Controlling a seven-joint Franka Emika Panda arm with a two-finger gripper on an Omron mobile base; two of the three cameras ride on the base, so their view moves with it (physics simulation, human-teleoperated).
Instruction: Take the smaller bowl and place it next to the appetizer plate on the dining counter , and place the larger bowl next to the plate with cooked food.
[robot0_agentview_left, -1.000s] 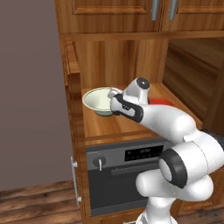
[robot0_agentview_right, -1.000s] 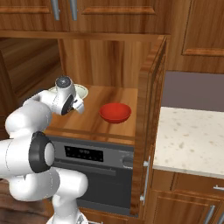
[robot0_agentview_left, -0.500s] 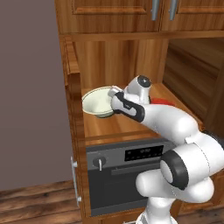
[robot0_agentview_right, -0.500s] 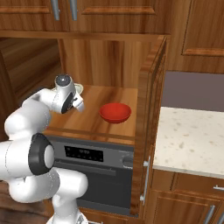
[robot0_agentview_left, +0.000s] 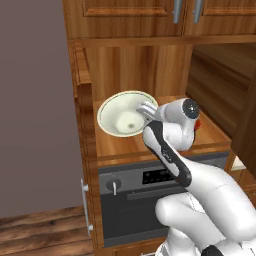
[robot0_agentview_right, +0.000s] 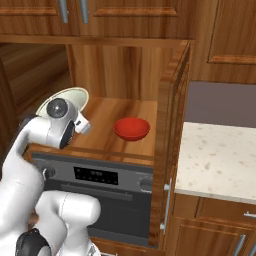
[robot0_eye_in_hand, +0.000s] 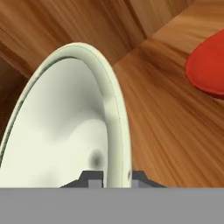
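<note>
Claw (robot0_eye_in_hand: 113, 177) pinches rim of tilted wide pale cream-green bowl (robot0_agentview_left: 121, 114); thin edge-grip risks slipping, dropping it beside small red bowl (robot0_agentview_right: 132, 129).

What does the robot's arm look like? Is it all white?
Mostly, yes. The arm is made of fat, rounded, glossy white pieces, like bent tubes joined together. Where the pieces meet there are dark grey bands and round grey caps. At its end sits the gripper, with two small dark grey finger tips. No cables show on it.
</note>
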